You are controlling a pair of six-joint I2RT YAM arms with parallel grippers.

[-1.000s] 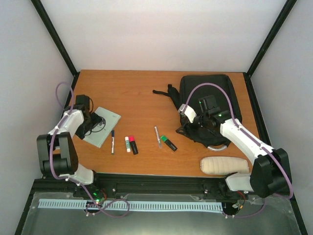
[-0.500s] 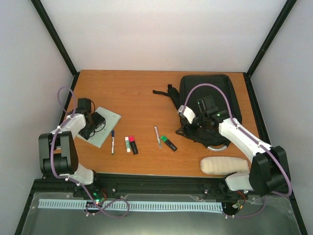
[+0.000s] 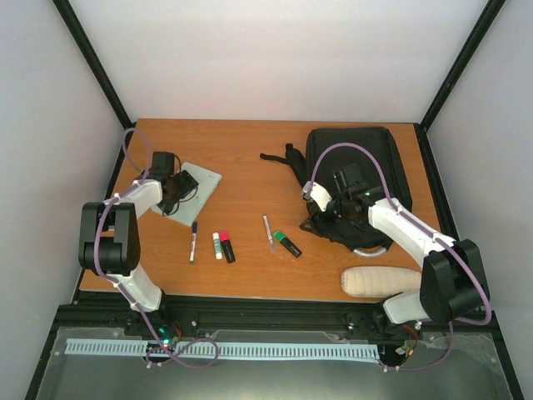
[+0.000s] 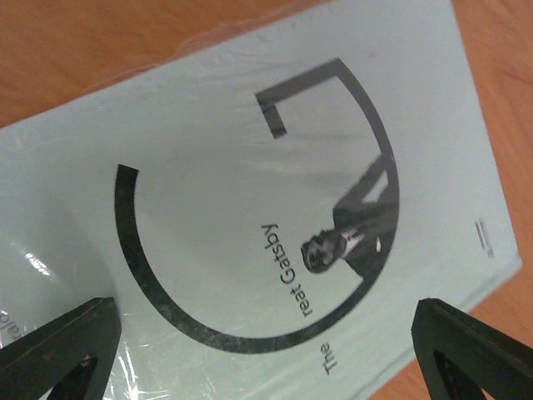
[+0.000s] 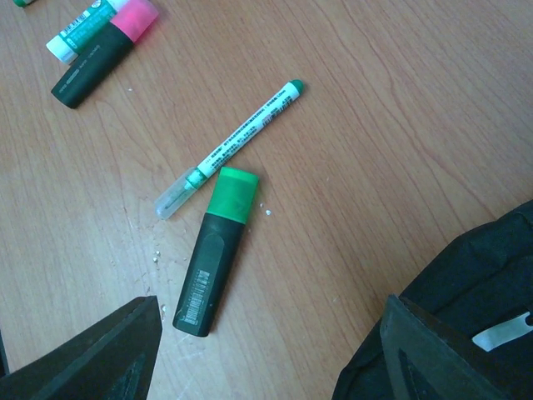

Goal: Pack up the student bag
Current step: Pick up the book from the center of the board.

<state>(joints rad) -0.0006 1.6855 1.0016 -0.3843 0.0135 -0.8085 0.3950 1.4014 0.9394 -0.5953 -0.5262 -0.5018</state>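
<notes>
The student bag (image 3: 376, 154), a black backpack, lies at the far right of the table, and its edge shows in the right wrist view (image 5: 475, 308). My right gripper (image 3: 320, 217) is open and empty at the bag's near left corner, above bare wood (image 5: 266, 362). A green highlighter (image 5: 213, 260) and a green-capped pen (image 5: 241, 137) lie just ahead of it. My left gripper (image 3: 181, 188) is open over a pale green book, "The Great Gatsby" (image 3: 198, 185), with its fingertips wide apart above the cover (image 4: 266, 367). The book (image 4: 250, 150) fills that view.
A pink highlighter (image 3: 226, 247), a white-green stick (image 3: 217, 244) and a dark pen (image 3: 193, 240) lie in the near middle. The green highlighter (image 3: 289, 244) and green-capped pen (image 3: 268, 232) lie left of the bag. A cream rolled pouch (image 3: 381, 282) sits near right. Bag straps (image 3: 281, 158) trail left.
The left gripper and the book have moved together away from the near-left and towards the far right. The right gripper has stayed by the bag's corner.
</notes>
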